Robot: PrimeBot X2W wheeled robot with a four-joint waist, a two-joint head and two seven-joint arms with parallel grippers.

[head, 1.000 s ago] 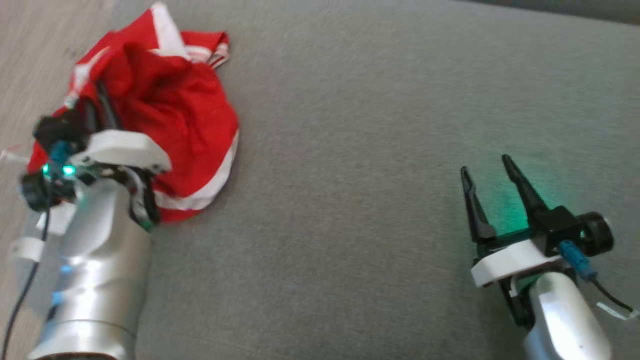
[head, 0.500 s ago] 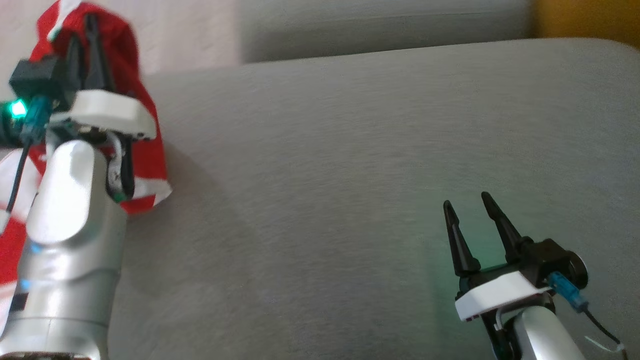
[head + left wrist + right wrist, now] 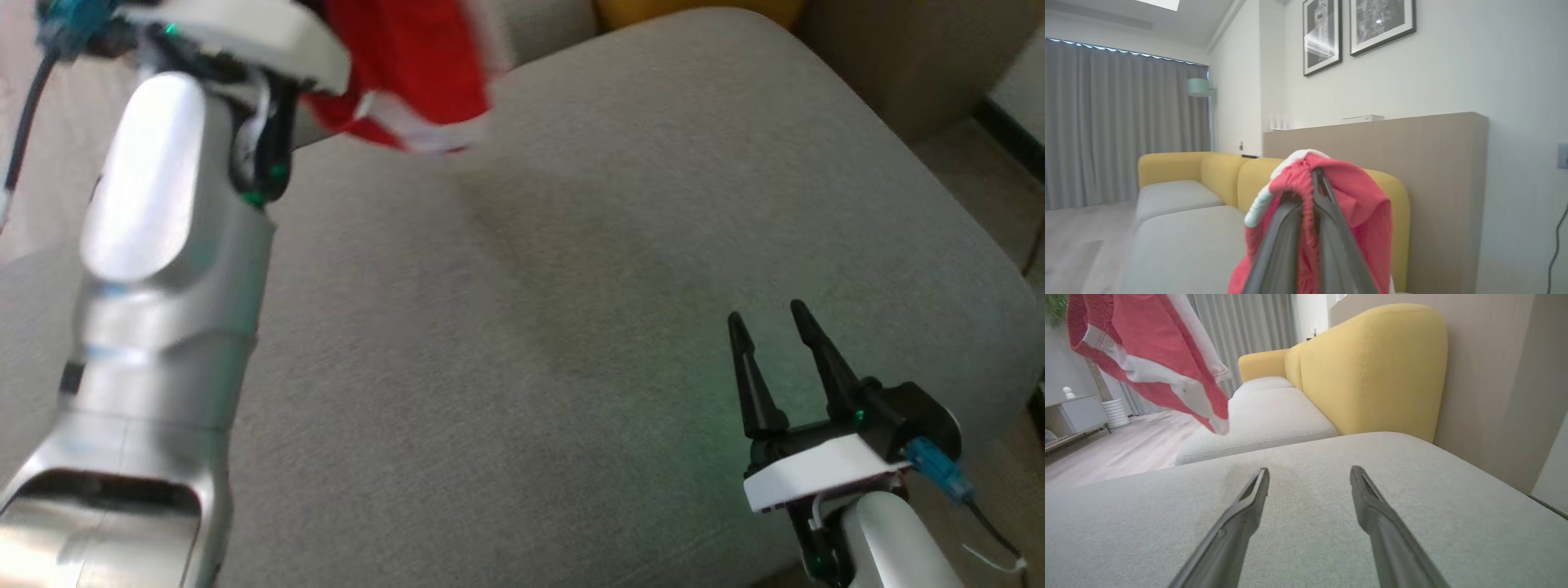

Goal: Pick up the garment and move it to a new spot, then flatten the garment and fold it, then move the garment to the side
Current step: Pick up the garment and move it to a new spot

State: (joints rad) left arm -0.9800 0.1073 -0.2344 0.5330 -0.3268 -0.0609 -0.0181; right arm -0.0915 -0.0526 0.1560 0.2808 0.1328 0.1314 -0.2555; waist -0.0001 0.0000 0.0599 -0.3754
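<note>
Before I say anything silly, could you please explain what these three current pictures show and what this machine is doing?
It is a wheeled robot with two arms, each ending in a gripper with two long dark fingers. One picture looks down from a camera on its head. The other two come from cameras on its wrists, each looking along that gripper's fingers. The surface is a grey sofa seat, with a yellow backrest behind it. The left gripper is shut on a red garment with white trim, which hangs in the air above the seat. The right gripper is open and holds nothing, hovering low over the seat. The job is to move the garment, then flatten and fold it.
</note>
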